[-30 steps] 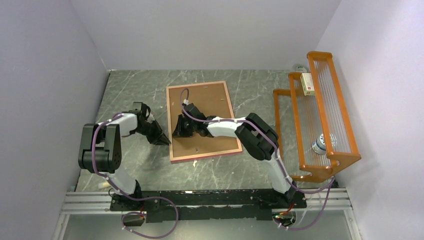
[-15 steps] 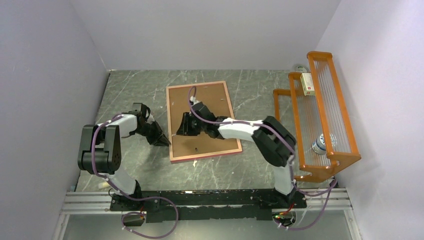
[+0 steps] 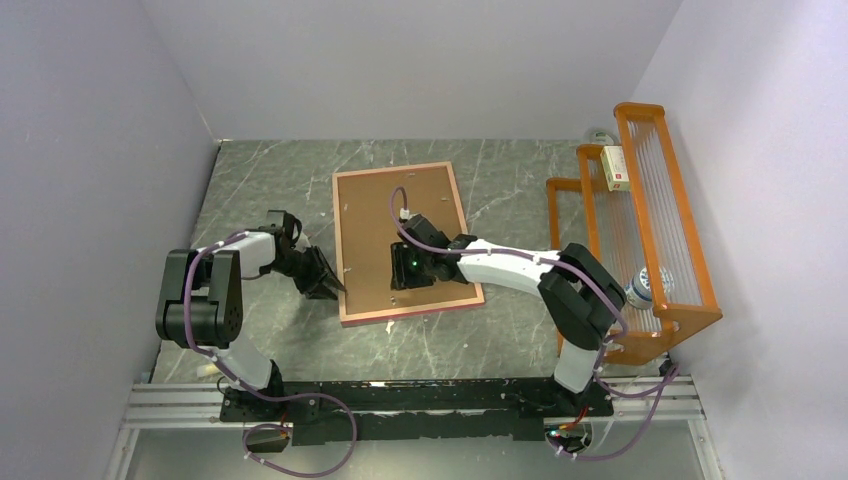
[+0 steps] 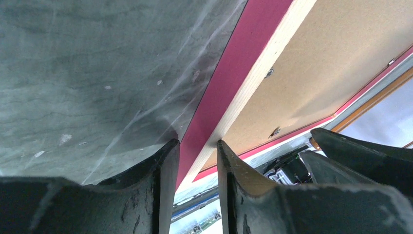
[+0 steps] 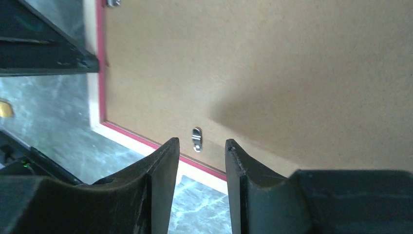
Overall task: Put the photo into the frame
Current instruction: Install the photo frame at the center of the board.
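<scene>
While the frame [image 3: 410, 311] lies face down near the middle of the table [image 3: 260, 180], turned a little, a brown board [image 3: 400, 200] fills its back – only a thin pink rim shows around it. Left gripper [image 4: 197, 148] sits at the frame's left edge, close to its near left corner, fingers a narrow gap apart. The pink-and-wood edge shows between the tips, can't tell if they touch it. Right gripper [image 5: 197, 146] hangs over the board toward its near edge, also narrowly parted, holding nothing – a small metal clip [image 5: 196, 138] shows past the gap. Orange rack [image 3: 640, 200] stands along the table's right edge.
</scene>
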Robot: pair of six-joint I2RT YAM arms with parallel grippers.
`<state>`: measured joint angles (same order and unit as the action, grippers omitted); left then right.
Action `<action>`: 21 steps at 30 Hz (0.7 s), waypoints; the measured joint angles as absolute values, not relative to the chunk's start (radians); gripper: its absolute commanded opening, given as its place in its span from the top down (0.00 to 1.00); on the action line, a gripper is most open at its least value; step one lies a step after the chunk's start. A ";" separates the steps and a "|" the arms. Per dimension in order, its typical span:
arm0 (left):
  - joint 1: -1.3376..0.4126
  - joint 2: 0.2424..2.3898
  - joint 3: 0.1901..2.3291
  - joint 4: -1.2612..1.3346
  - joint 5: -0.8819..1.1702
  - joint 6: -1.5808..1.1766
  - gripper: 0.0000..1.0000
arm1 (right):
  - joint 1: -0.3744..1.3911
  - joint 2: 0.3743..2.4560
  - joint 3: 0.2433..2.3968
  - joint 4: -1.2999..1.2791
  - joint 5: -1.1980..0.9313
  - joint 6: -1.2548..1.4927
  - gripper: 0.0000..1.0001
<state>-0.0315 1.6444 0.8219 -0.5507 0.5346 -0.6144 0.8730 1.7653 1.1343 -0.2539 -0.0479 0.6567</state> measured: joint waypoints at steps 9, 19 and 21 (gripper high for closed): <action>-0.031 1.644 0.815 -0.537 0.545 -0.616 0.62 | 0.874 1.826 1.135 -0.297 -0.091 0.624 0.68; -0.031 1.644 0.806 -0.524 0.553 -0.622 0.63 | 0.872 1.861 1.140 -0.229 -0.187 0.621 0.69; -0.031 1.644 0.806 -0.524 0.553 -0.622 0.63 | 0.872 1.865 1.135 -0.207 -0.206 0.621 0.71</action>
